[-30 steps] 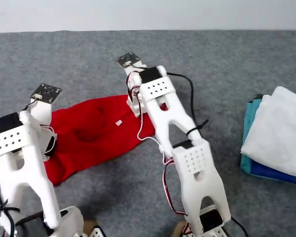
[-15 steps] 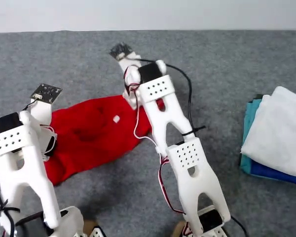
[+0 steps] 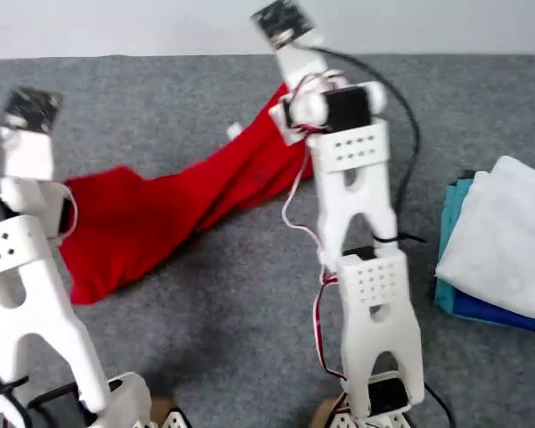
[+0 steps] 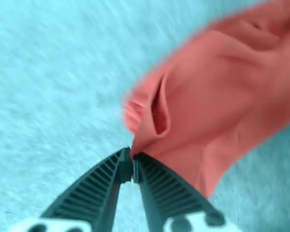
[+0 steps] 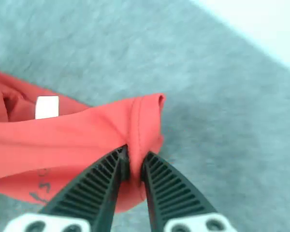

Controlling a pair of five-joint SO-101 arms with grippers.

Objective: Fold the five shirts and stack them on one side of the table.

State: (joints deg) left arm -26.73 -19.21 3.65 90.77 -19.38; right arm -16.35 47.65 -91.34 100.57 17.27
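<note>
At left, the left hand [image 4: 132, 169] pinches one end of the red shirt [image 3: 160, 209], which stretches to upper centre, where the right hand [image 5: 134, 162] pinches its hem. It is not yet folded. At the right edge of the desk [image 3: 205, 339], the folded stack [image 3: 508, 241] suggests most shirts are done.

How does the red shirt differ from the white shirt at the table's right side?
The red shirt is unfolded and stretched long; the white shirt is folded compactly. The red shirt is pinched by the left tool and the right tool; the white shirt is touched by neither. The red shirt lies partly on the grey table; the white shirt rests on a blue shirt. Both are cloth.
</note>
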